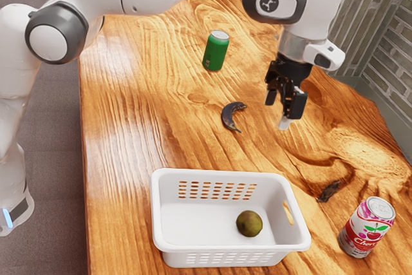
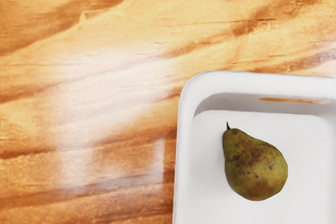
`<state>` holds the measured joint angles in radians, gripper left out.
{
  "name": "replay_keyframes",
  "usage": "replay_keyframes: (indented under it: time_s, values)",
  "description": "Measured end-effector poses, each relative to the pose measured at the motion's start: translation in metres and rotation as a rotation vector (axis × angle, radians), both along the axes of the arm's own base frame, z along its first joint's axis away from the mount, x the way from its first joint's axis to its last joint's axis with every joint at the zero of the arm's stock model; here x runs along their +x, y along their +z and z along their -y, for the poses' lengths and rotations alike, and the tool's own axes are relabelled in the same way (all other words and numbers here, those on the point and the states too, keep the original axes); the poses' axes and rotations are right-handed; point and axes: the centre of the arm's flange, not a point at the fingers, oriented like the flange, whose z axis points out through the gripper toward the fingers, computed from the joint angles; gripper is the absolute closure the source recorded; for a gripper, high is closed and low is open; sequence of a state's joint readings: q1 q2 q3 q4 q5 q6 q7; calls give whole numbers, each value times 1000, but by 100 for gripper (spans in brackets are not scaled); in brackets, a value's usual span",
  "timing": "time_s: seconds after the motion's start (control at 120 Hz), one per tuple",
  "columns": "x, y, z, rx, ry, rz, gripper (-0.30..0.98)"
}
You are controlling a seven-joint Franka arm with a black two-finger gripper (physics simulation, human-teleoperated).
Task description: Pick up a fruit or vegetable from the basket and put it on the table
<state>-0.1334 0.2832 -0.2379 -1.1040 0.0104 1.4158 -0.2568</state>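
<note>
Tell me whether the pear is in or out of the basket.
In: the pear lies on the floor of the white basket, inside its walls.

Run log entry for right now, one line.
pear: inside white basket | end effector: open, empty, above table | pick: not done

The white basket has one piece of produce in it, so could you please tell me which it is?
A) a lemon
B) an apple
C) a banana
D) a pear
D: in the wrist view, the pear lies inside the white basket, tapering from a rounded body to a narrower end.
</note>
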Motion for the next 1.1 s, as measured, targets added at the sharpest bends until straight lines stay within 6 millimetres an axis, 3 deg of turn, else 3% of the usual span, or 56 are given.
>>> replay_keyframes:
  time_s: [0.133,0.208,0.3,0.375,0.483,0.667,0.817,1.1]
  values:
    - [1,-9,15,7,90,1,0]
    - [-4,-30,37,33,107,-22,0]
    - [-13,-61,49,66,142,-46,0]
    - [-17,-74,56,73,170,-39,0]
    - [-29,-79,88,75,167,0,0]
    - [-54,-89,90,93,217,27,0]
    - [-67,-88,114,70,216,55,0]
    - [-65,-130,117,75,267,38,0]
